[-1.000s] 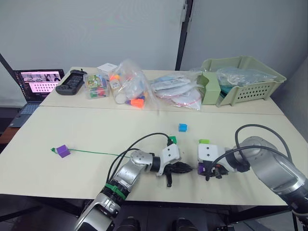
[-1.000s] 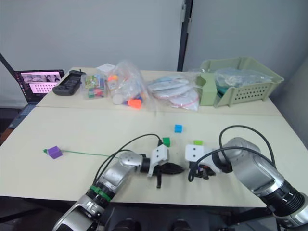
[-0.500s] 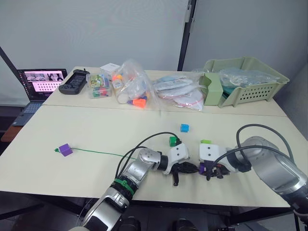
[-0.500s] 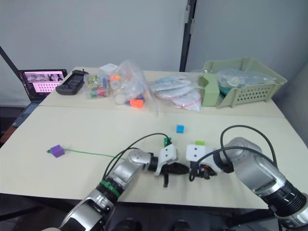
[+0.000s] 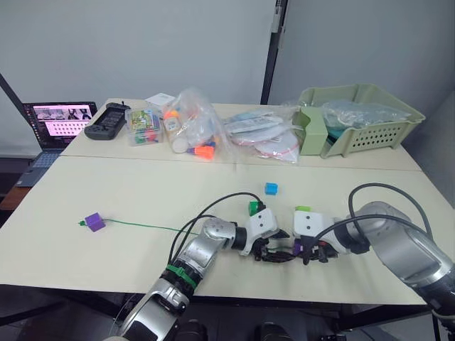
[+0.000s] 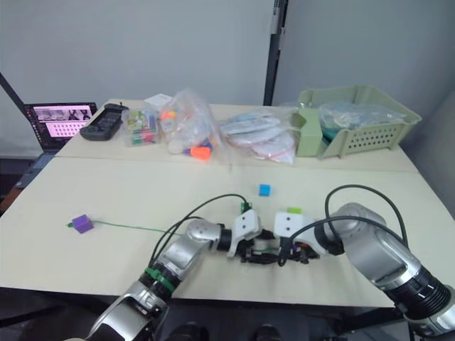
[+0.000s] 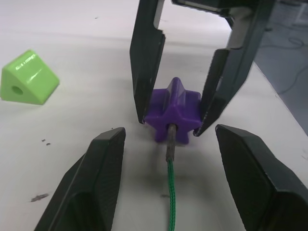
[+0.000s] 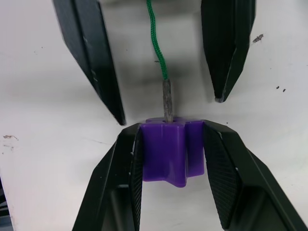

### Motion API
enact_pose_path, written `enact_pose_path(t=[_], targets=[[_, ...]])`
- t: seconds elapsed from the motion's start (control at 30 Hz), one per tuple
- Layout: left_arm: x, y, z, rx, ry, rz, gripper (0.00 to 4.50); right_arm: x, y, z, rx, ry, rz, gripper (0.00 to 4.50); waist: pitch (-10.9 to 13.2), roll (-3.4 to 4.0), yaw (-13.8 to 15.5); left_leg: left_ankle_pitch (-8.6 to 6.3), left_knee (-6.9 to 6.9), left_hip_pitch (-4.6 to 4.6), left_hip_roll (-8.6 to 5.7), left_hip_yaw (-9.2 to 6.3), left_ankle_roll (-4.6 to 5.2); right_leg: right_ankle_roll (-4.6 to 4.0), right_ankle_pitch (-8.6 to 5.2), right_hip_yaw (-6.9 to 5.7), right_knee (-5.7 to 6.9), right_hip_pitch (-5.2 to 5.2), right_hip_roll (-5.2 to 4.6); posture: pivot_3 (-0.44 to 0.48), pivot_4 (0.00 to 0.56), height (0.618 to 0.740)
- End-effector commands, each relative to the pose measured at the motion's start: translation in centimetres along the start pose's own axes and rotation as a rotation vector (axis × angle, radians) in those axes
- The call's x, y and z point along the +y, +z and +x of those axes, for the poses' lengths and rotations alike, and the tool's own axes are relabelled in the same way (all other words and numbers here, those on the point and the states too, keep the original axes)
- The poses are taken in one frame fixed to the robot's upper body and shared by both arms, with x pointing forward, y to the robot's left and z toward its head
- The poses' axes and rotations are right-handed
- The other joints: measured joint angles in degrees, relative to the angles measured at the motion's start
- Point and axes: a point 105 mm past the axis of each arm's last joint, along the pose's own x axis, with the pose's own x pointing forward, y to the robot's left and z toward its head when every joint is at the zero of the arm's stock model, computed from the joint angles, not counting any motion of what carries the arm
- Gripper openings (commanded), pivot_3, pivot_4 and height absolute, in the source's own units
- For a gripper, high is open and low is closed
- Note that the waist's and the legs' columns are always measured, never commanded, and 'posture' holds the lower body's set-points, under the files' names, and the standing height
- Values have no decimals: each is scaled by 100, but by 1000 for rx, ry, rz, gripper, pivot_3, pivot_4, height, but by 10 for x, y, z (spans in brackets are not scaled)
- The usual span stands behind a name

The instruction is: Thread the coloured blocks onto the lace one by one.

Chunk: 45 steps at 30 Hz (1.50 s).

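My right gripper (image 8: 172,129) is shut on a purple star-shaped block (image 8: 168,154) near the table's front edge. The lace's greyish tip (image 8: 167,98) sits in that block's hole, and the green lace (image 7: 171,192) lies loose on the table between the fingers of my open left gripper (image 7: 169,134). The two grippers face each other closely (image 5: 284,250). The lace (image 5: 142,226) trails left to a second purple block (image 5: 93,222). A dark green block (image 5: 254,207), a blue block (image 5: 271,188) and a lime green block (image 7: 29,79) lie loose just beyond the grippers.
At the back of the table stand a black controller (image 5: 106,121), clear bags of toys (image 5: 192,128) and a green basket (image 5: 362,117). Black cables (image 5: 220,206) loop over my left arm.
My left gripper moved right up to the right gripper, bringing the lace tip into the purple block, then opened and let go of the lace. The right gripper kept its hold.
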Motion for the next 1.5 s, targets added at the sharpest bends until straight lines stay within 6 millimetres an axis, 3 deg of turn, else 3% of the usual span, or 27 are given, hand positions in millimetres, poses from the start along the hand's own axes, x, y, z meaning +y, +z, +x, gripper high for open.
enact_pose_path(t=[0.03, 0.17, 0.47, 0.5, 1.03, 1.3, 1.5], targets=[[-3, 6, -8, -6, -7, 38, 2972, 11, 3, 8, -14, 58, -7, 1312, 0, 0, -10, 0, -1, 0, 0, -2, 0, 0, 0, 0, 0, 0, 1, 0, 150, 734], [-6, 2, -13, 21, -21, 48, 2972, 12, 3, 8, -17, 61, -7, 1312, 0, -1, -10, 0, 0, -2, -1, -2, 0, 0, 0, 0, 0, 1, -1, 0, 150, 734], [-8, 1, -3, 20, -32, 40, 148, 12, 4, 8, -20, 59, -7, 1312, 0, -1, -9, 0, 0, -1, 0, -1, 0, 0, 0, -1, 0, 1, 1, 0, 150, 734], [-9, 2, -2, 18, -34, 39, 0, 12, 4, 8, -18, 59, -7, 1312, 0, -1, -9, 0, 0, -1, 0, -1, 0, 0, 0, -1, 0, 1, 1, 0, 150, 734], [-12, 15, 28, -27, -79, 40, 0, 14, 6, 9, -25, 60, -4, 1312, 0, -2, -4, 0, 2, -2, -3, -1, 0, 0, 0, -1, -1, 2, -1, 0, 150, 734], [-3, 17, 16, -44, -41, 6, 2484, 12, 5, 9, -24, 48, -1, 1312, 0, -2, -5, 0, 1, -2, -2, -2, 0, 0, 0, -1, -1, 1, -1, 0, 150, 734], [21, 30, -17, -43, 6, 40, 4476, 7, 6, 7, -31, 24, -15, 1312, 0, -2, -46, 0, 1, -2, 3, -3, 0, 0, 0, -1, 1, -3, 6, 0, 150, 734]])
